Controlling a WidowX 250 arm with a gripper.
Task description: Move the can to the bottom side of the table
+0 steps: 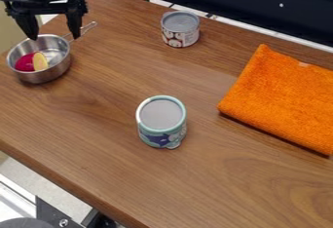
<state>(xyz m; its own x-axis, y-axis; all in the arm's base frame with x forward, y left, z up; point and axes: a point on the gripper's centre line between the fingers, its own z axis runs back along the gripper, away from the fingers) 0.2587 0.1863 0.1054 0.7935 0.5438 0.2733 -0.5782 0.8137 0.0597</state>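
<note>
Across the worktop (98, 139) we see a teal-rimmed can (161, 121), a silver-rimmed can (180, 29) and our gripper (54, 37), spread, by the pan (46, 75).

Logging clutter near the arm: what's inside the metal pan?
In the metal pan: a magenta item and, overlapping it in view, a yellow piece. Bare metal shows beside them. The pan floor directly beneath both is covered; can't tell what's there.

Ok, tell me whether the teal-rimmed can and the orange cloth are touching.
Apart. The camera view shows a plain strip of bare tabletop between the teal-rimmed can and the nearest corner of the orange cloth.
</note>
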